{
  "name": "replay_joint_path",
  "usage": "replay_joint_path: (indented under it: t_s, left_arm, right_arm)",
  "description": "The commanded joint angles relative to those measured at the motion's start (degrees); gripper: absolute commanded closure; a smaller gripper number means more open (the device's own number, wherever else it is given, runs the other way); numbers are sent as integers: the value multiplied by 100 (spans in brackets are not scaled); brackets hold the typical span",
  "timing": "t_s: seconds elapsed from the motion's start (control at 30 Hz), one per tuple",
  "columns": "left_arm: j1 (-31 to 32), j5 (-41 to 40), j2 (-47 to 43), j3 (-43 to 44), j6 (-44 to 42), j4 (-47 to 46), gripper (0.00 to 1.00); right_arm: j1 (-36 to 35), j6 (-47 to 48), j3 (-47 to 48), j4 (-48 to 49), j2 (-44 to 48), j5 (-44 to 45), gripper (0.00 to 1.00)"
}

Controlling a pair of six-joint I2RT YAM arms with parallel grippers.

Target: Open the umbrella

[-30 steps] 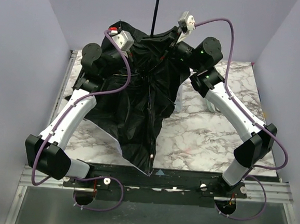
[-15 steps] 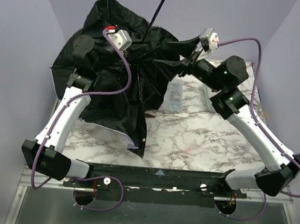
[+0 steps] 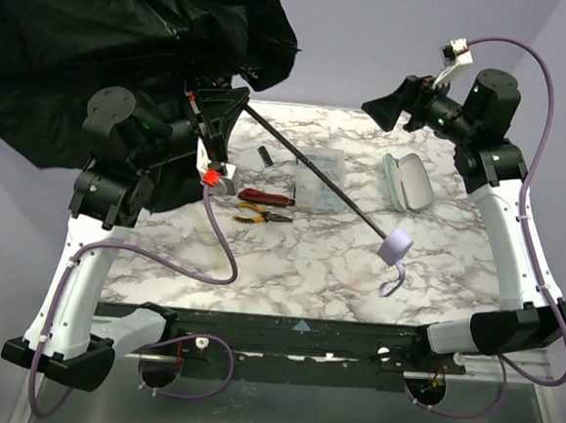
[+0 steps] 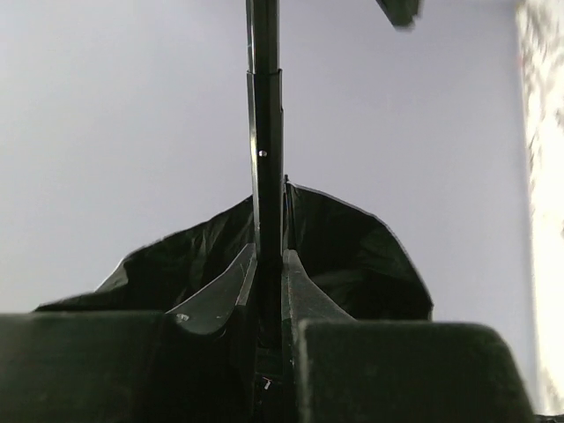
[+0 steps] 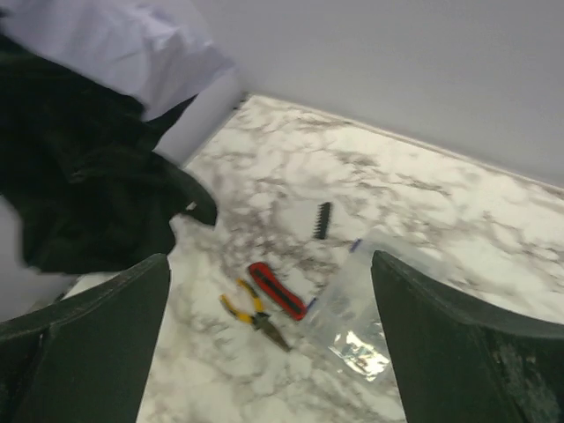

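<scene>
You see: umbrella (image 3: 232, 46) aloft, upper left | black canopy (image 3: 90, 49) billowed | shaft (image 3: 315, 175) slants down-right | lavender handle (image 3: 395, 246) lowest, strap (image 3: 389, 282) dangling

The umbrella canopy (image 3: 110, 41) is black cloth, matt and creased. Its shaft (image 4: 264, 203) looks like thin black metal with a slight gloss, the handle (image 3: 396, 246) smooth lavender plastic. The table (image 3: 455, 274) is polished, marble-patterned; the box (image 3: 331, 161) clear plastic.

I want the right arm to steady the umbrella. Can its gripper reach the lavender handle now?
Probably yes. The right gripper is open and empty, and the handle hangs free at the end of the shaft on that arm's side; nothing stands between. The left gripper holds the shaft.
</scene>
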State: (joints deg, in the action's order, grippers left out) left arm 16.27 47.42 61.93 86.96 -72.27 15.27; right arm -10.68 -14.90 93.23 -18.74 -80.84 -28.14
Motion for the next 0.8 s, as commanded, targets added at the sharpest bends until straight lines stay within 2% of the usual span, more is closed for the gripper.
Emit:
replay_joint_path:
  t_s: [0.0,0.2,0.37,0.43,0.6,0.77]
  left_arm:
    - [23,-264,53,180,-2903,1317,100]
    - [75,-1003,290,-102,-3513,1335,100]
    - [169,-1289,570,-190,-3778,1316,100]
    - [234,-1361,656,-154,-3768,1320,100]
    - [271,-1379,831,-78,-3821,1474,100]
    - [341,-1479,1014,-38,-3961,1680,100]
  right_arm:
    - [-116,31,585,-1130,193,-1634,1]
    - [-448,560,546,-1826,157,-2406,1]
    - [-888,1887,1221,-3447,-268,-2284,1]
    - [-1071,2195,1365,-3797,-362,-2170,1]
    - [-1549,2453,1338,-4176,-508,-1914,2]
    - [-2176,2522,962,-4086,-501,-1267,7]
